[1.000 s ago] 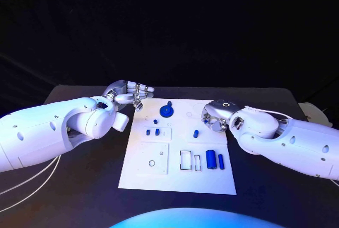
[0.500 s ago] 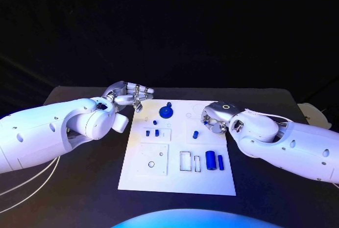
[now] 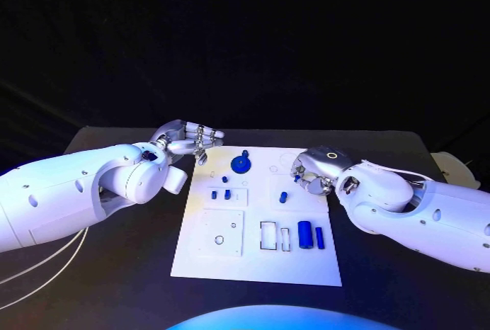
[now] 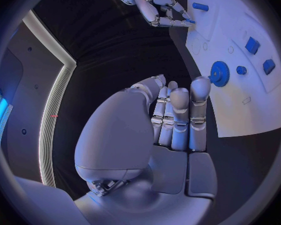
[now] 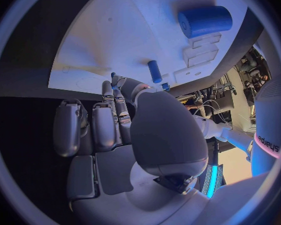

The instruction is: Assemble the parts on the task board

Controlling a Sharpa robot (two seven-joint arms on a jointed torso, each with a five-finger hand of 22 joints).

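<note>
The white task board [image 3: 255,255] lies in the middle of the table. On it are a blue gear [image 3: 241,162] at the far end, small blue pegs [image 3: 219,194], a lone peg [image 3: 283,197], a thick blue cylinder [image 3: 304,234] and a thin one [image 3: 319,236]. My left hand [image 3: 191,141] hovers off the board's far left corner, fingers curled together and holding nothing; the gear [image 4: 219,74] sits just beyond its fingertips. My right hand [image 3: 311,175] is at the board's right edge, thumb and finger pinched, with a bit of blue [image 5: 165,86] at the tips. The lone peg [image 5: 154,71] stands close by.
Empty rectangular slots [image 3: 268,234] and a raised square plate with a hole [image 3: 221,231] mark the board's near half. Black table [image 3: 122,273] surrounds the board. My two white forearms flank the board on both sides.
My right hand has risen slightly at the board's right edge. The left hand holds nearly the same place with its fingers curled.
</note>
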